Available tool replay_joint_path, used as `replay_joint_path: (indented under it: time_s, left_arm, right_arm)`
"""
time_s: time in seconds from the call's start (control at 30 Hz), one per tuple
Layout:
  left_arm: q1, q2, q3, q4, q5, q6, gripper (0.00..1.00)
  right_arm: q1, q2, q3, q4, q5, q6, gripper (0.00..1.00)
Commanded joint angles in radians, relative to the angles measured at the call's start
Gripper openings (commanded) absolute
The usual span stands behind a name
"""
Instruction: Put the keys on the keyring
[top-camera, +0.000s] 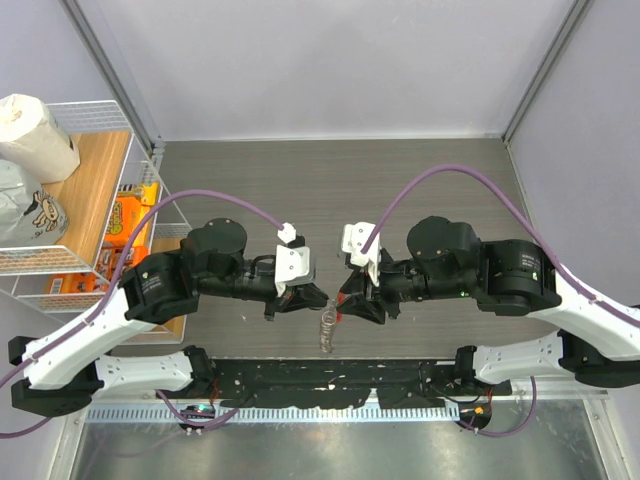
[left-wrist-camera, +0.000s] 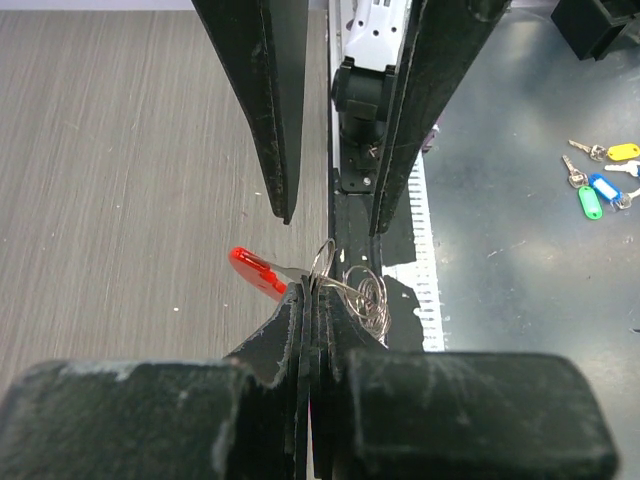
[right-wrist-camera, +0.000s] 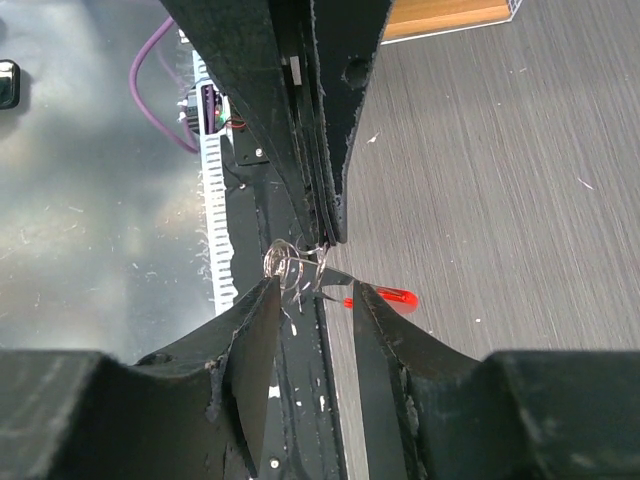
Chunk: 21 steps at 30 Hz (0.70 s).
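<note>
- While the left gripper (left-wrist-camera: 310, 292) stays out of contact with the counter (top-camera: 330, 190), it is clenched on the keyring (left-wrist-camera: 272, 279), pinching it where the red strip meets the silvery coil.
- The keyring hangs between the two grippers, over the counter's near edge.
- The right gripper (right-wrist-camera: 315, 290) is released, with one finger on either side of the coil.
- No key can be told apart from the coil.
- Tagged keys (left-wrist-camera: 597, 190) lie on grey metal off the counter.
</note>
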Motion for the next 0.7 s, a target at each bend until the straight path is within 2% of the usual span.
replay_joint_path:
  time_s: [0.0, 0.67]
  left_arm:
    - [0.0, -0.004, 0.049, 0.009, -0.003, 0.018, 0.0]
    - [0.0, -0.03, 0.053, 0.007, 0.008, 0.013, 0.0]
  right_arm:
    - [0.004, 0.006, 0.029, 0.015, -0.024, -0.02, 0.41]
    - [0.003, 0.03, -0.018, 0.054, -0.004, -0.019, 0.41]
